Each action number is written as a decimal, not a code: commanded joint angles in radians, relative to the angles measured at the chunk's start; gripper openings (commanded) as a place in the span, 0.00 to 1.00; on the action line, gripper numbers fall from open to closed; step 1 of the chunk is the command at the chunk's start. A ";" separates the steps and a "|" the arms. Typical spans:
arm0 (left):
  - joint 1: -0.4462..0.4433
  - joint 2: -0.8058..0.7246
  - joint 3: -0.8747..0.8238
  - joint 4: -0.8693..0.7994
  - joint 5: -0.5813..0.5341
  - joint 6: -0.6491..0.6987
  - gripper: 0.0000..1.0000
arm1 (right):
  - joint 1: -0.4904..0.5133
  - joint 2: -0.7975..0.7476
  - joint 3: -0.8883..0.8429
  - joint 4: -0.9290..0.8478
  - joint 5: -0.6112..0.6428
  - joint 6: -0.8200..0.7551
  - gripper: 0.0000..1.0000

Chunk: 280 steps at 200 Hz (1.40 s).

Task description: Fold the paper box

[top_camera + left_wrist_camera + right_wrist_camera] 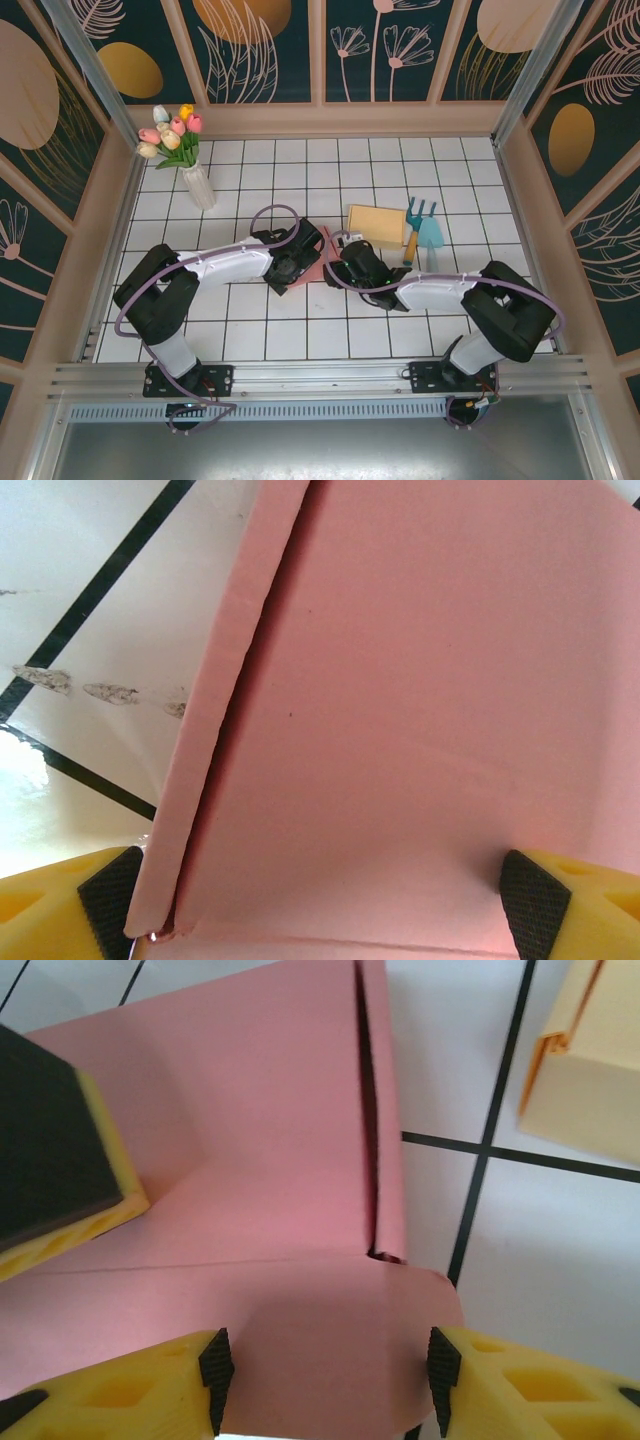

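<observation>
Fold was partway. Pink paper box point(260, 1130) sat mid-table point(260, 330) between the arms. One side wall was up along its crease, the near flap lay flat, nothing tucked or closed. Left gripper point(320, 905) was spread wide, straddling a panel. Right gripper point(325, 1370) was also apart, either side of the near flap.

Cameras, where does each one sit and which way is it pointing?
Top external: above, behind the bases, looking down on the table; both arms show.
Left wrist: close against the pink box; left claw at the bottom.
Right wrist: looking down on the box flap; right claw at the bottom.
Both wrist views share the box.
</observation>
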<state>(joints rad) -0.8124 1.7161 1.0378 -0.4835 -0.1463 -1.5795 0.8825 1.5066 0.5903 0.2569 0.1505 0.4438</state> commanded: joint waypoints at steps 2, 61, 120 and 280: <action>0.010 0.043 -0.014 -0.108 -0.021 0.015 0.92 | -0.004 0.013 -0.001 0.046 -0.060 0.009 0.56; 0.010 0.047 -0.013 -0.105 -0.020 0.018 0.92 | -0.013 -0.005 -0.019 0.077 -0.084 0.011 0.53; 0.011 0.048 -0.012 -0.105 -0.020 0.021 0.92 | -0.013 -0.012 -0.076 0.166 -0.063 -0.010 0.52; 0.010 0.079 -0.034 -0.086 -0.022 0.039 0.92 | -0.012 -0.012 -0.212 0.355 -0.018 -0.021 0.45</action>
<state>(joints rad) -0.8116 1.7309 1.0428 -0.4786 -0.1513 -1.5639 0.8711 1.4967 0.4088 0.5892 0.1085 0.4423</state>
